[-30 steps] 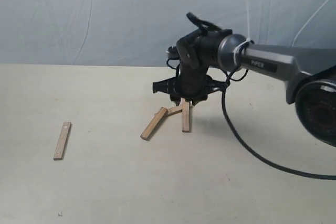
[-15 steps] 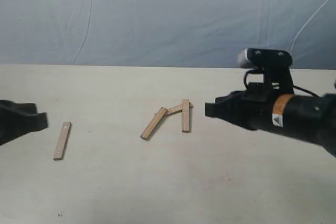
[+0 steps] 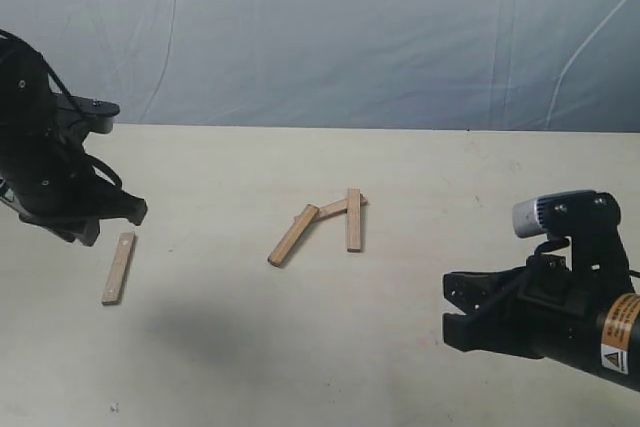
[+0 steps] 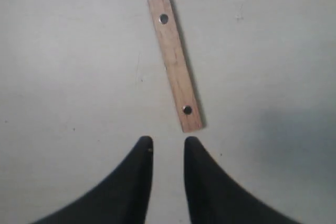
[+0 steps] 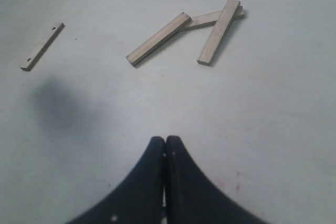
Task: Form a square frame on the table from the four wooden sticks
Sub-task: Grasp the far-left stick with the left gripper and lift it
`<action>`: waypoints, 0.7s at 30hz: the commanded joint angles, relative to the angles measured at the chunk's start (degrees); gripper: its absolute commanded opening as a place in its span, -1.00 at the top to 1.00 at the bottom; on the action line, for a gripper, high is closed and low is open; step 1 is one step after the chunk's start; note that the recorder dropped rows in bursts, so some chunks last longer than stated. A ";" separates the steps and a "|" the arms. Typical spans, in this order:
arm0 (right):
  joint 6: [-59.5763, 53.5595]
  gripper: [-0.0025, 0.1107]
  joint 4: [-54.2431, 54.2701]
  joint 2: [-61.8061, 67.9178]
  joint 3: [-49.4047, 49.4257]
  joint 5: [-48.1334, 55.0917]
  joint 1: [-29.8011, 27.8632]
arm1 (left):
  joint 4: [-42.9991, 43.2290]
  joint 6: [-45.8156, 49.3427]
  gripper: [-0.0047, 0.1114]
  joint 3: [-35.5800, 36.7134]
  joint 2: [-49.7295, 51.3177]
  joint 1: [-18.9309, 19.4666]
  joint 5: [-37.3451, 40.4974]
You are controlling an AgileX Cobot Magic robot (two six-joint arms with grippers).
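Now the work has changed sides: the right gripper [image 5: 165, 143], which a second ago stood over the three clustered sticks, has pulled back to the near right corner of the table [image 3: 300, 367]. Its fingers are pressed together on nothing. The left gripper [image 4: 167, 142], absent a second ago and only entering at the left edge half a second ago, hangs just short of the lone stick [image 3: 118, 267] near that edge. Its fingers stand a narrow gap apart and hold nothing. The sticks themselves lie as they did in both earlier pictures. The slanted stick [image 3: 293, 235], the short-looking back stick [image 3: 335, 207] and the straight stick [image 3: 353, 219] sit around the middle of the table, a little toward the far edge. They meet at their ends in a rough open arch, and the straight one appears to rest across the back one's end. To my eye the right arm is done with the cluster for now, and fetching the fourth stick, well apart from the others, is the step in hand. The corners are not yet square.
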 commanded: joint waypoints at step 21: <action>-0.44 0.97 -3.09 -0.63 0.28 -0.76 -0.32 | -1.96 -2.36 0.24 -3.81 19.24 2.86 -14.86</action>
